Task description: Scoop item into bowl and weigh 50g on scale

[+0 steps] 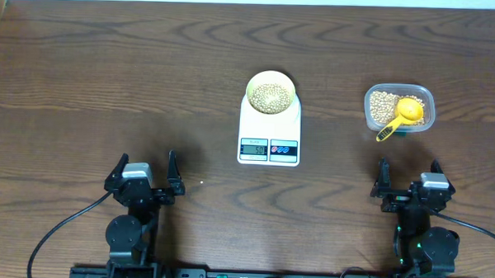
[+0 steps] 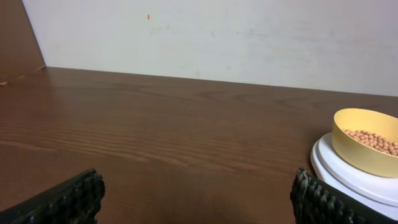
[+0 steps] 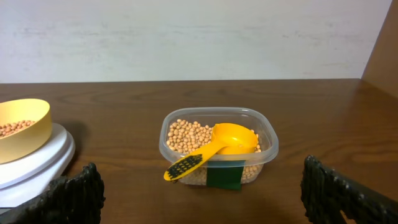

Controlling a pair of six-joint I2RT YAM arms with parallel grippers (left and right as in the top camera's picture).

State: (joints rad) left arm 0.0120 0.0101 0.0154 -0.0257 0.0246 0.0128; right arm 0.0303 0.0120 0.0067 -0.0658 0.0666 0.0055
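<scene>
The pale-yellow bowl (image 1: 271, 93) stands on the white scale (image 1: 269, 138) at the table's middle, with tan beans (image 1: 271, 95) inside; the bowl (image 2: 367, 140) also shows at the right of the left wrist view. More beans (image 3: 186, 134) fill a clear tub (image 3: 219, 147) at the right. A yellow scoop (image 3: 214, 149) rests in the tub, its handle over the near rim. My left gripper (image 1: 145, 175) is open near the front left, nothing between its fingers. My right gripper (image 1: 409, 182) is open in front of the tub, apart from it.
The scale's small display (image 1: 254, 147) and two buttons (image 1: 283, 148) face the front edge. A green label (image 3: 225, 173) sits on the tub's near wall. A pale wall (image 2: 211, 37) rises behind the table.
</scene>
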